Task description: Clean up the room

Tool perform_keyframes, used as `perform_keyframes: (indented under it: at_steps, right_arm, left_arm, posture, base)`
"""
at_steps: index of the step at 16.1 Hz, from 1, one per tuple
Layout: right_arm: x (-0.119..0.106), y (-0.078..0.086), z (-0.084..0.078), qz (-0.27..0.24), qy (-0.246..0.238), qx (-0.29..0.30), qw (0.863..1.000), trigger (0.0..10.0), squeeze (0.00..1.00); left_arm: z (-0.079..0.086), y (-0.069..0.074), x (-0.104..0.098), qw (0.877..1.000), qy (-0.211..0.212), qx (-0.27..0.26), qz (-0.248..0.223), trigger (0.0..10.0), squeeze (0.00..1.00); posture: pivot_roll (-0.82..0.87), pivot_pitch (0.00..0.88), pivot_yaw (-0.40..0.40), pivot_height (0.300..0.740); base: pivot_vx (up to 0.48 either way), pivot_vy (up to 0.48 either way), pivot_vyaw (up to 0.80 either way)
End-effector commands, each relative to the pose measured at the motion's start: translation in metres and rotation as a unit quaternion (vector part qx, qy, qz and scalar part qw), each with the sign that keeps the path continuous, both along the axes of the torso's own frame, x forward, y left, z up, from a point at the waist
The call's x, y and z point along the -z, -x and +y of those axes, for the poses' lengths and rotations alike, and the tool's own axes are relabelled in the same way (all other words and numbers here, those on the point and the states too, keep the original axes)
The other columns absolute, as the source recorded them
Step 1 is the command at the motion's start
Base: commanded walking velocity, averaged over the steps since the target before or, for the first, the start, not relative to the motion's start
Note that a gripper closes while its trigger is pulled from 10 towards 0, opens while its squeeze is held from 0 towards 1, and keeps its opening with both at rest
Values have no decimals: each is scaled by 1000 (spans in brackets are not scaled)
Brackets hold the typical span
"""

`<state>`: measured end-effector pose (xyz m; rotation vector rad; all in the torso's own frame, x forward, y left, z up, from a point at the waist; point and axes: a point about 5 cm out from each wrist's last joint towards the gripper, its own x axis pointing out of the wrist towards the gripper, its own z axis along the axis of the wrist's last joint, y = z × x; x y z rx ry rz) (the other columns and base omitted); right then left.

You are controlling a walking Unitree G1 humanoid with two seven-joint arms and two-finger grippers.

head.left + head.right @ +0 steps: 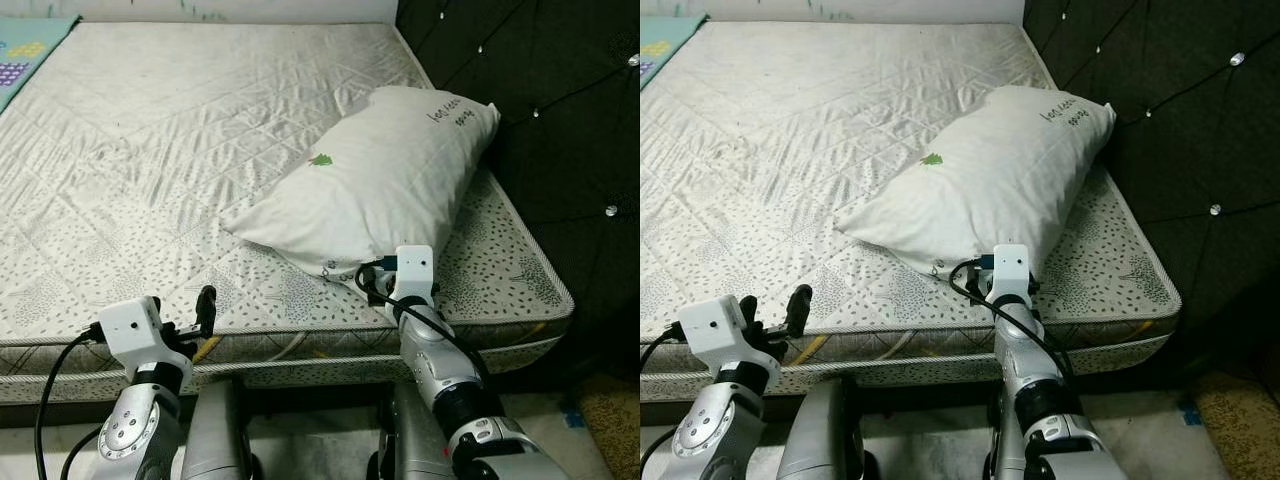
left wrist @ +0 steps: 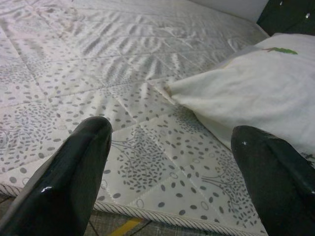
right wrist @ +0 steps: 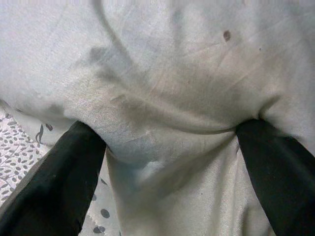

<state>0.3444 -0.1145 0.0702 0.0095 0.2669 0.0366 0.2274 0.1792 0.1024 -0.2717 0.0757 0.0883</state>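
The mattress (image 1: 180, 160) is stretching across the frame, bare and quilted with a grey leaf print, and a black tufted headboard (image 1: 560, 120) is standing along its right side. The white pillow (image 1: 380, 175) is lying slanted on the mattress near that right edge, its far end up by the headboard, its near corner pointing toward the robot, a small green mark showing on its cover. A strip of teal play mat (image 1: 25, 50) is peeking in at the far left corner. Right claw (image 3: 162, 147) is pressing into the pillow's near corner, fingers spread wide with the fabric bunching between them, not yet pinched. Left claw (image 2: 167, 167) is hovering at the mattress's front edge, fingers apart and holding nothing, with the pillow off to its right
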Motion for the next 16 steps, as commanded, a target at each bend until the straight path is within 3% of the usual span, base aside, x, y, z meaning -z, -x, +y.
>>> perform_keyframes:
  at_steps: [1, 2, 3, 7, 8, 9, 10, 11, 12, 13, 14, 15, 16]
  right_arm:
    - [-3, -3, -9, -4, 0, 18, 1000, 10000, 0]
    - [-3, -3, -9, -4, -1, 20, 1000, 10000, 0]
    - [-5, -2, -8, -21, -31, 17, 999, 0, 0]
    - [-2, 0, -11, -15, -23, 15, 1000, 0, 0]
    - [-7, -1, -11, -33, -33, 15, 999, 5882, 0]
    - [-17, -2, -12, -63, -33, 9, 997, 10000, 0]
    - [-24, -3, -13, -84, -32, 4, 996, 10000, 0]
    - [-30, -2, -15, -102, -25, -3, 995, 10000, 0]
    - [-35, 0, -17, -116, -29, -7, 993, 10000, 0]
    - [-39, 3, -19, -129, -26, -15, 991, 10000, 714]
    - [-44, 9, -20, -147, -27, -33, 988, 10000, 1000]
    - [-46, 11, -22, -150, -21, -31, 988, 10000, 1000]
    - [-46, 14, -24, -148, -20, -26, 988, 10000, 1000]
  left_arm:
    - [0, 0, 6, 1000, -8, -4, 20, 10000, 0]
    - [-1, -1, 3, 1000, -4, 1, 2, 10000, 0]
    - [-1, 0, -2, 1000, 10, 5, -18, 0, 0]
    - [-1, -1, -1, 1000, 4, 1, -14, 0, 0]
    - [-1, -2, -1, 1000, 2, 1, -13, 0, 0]
    - [-1, -2, -1, 1000, -9, -4, -4, 4078, 0]
    - [0, -2, -1, 1000, -13, -4, -1, 9059, 0]
    - [1, -3, -4, 1000, -12, -7, -8, 10000, 0]
    - [2, -3, -8, 1000, -4, -11, -22, 10000, 0]
    - [4, -4, -11, 999, -1, -14, -33, 0, 259]
    - [3, -6, -13, 999, -2, -12, -37, 0, 1000]
    - [3, -8, -13, 999, -3, -12, -35, 10000, 1000]
    - [2, -9, -12, 999, 0, -9, -36, 10000, 1000]
  posture:
    - [20, 67, -9, 561]
    - [19, 67, -8, 561]
    - [20, 66, -9, 561]
    - [13, 64, -7, 561]
    - [12, 63, -7, 561]
    - [12, 62, -6, 561]
    - [12, 62, -6, 561]
    - [7, 55, -7, 561]
    - [4, 58, -7, 561]
    - [1, 60, -6, 561]
    - [-6, 44, -4, 561]
    - [-11, 39, -1, 561]
    - [-18, 28, 1, 561]
  base:
    - [0, 0, 0]
    - [0, 0, 0]
    - [0, 0, 0]
    - [0, 0, 0]
    - [0, 0, 0]
    - [0, 0, 0]
    - [0, 0, 0]
    - [0, 0, 0]
    - [0, 0, 0]
    - [0, 0, 0]
    - [0, 0, 0]
    - [0, 0, 0]
    - [0, 0, 0]
